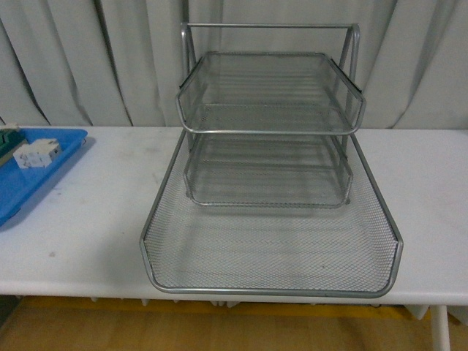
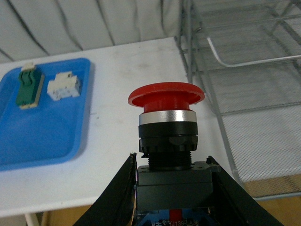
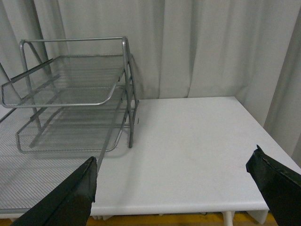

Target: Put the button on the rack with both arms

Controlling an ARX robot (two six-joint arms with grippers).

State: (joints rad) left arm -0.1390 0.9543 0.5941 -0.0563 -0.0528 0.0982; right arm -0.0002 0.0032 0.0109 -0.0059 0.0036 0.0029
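Gripping 1 button point(image 2: 167, 96), left claw point(image 2: 171, 162); 1 rack point(image 1: 270, 252), 3 tiers.

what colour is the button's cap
Red. The button shows best in the left wrist view.

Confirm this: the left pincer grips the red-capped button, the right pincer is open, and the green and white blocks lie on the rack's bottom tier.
Wrong about the blocks: the green block and the white block lie on the blue tray, as the left wrist view shows. The rest holds.
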